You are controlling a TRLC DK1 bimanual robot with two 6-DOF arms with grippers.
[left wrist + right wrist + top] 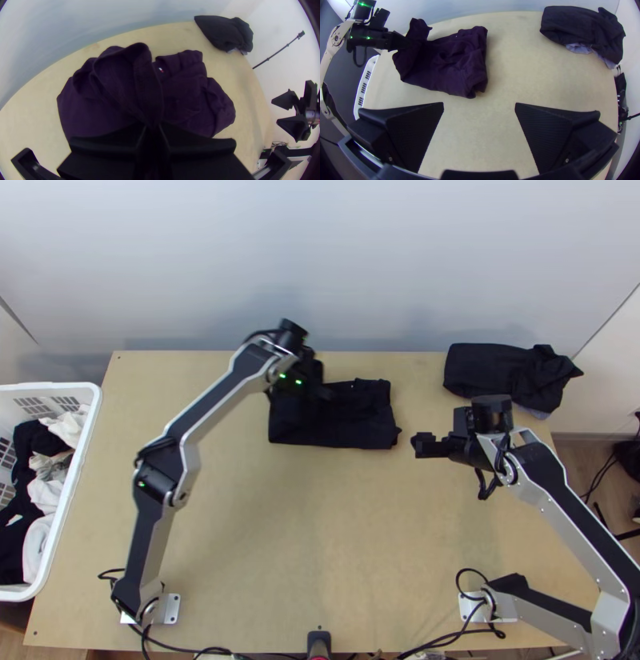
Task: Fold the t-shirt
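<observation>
Light wood is spanning the scene as the table [240, 540] is supporting two robot arms, the left arm [212, 400] leaning over its far middle and the right arm [576, 540] standing at its right side. A white basket [72, 484] of mixed dark and pale clothes [46, 496] is sitting at the left edge. The dark t-shirt [336, 428] is lying partly folded toward the table's far edge, near the middle, its left part rising in a loose, rumpled loop. A second dark cloth [504, 372] is resting bunched in the far right corner, well apart, a pale blue piece [578, 48] peeking out beneath it. The left gripper [322, 392] is pinching the raised part of the t-shirt, its jaws closed on the fabric. The right gripper [418, 446] is hanging near the t-shirt's right end, its jaws standing wide apart with nothing between them. A small red-and-white label [161, 70] is showing on the t-shirt.
</observation>
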